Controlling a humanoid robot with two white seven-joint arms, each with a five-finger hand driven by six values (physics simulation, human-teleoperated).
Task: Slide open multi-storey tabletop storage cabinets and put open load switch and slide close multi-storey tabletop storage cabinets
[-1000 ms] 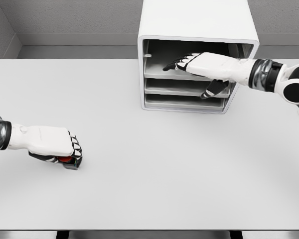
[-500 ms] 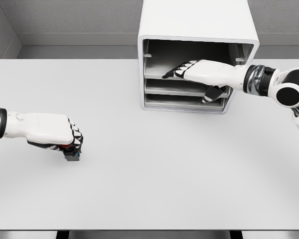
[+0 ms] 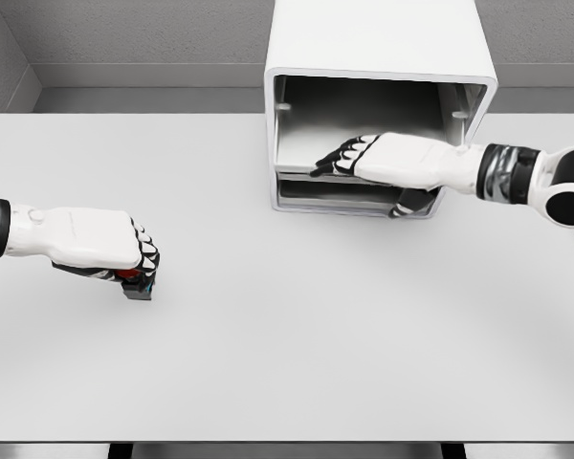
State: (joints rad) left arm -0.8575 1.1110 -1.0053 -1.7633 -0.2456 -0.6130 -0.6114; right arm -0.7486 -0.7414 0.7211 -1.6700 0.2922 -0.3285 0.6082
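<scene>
At left of the frame, the left hand [image 3: 100,251] is clenched around the small red-and-black load switch [image 3: 134,283] on the table [image 3: 297,344]. Upper right, the right hand [image 3: 383,161], fingers loosely extended, rests on a tray of the storage cabinet [image 3: 378,57]; its shelves look bare.

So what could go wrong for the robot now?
The right robot hand lies flat on a tray of the cabinet, thumb under its front edge. That looks like a loose hold, so it might slip off while pulling. The left robot hand squeezes the small switch far from the cabinet, and only a bit of the switch pokes out, so it could drop on the table during the long carry.
</scene>
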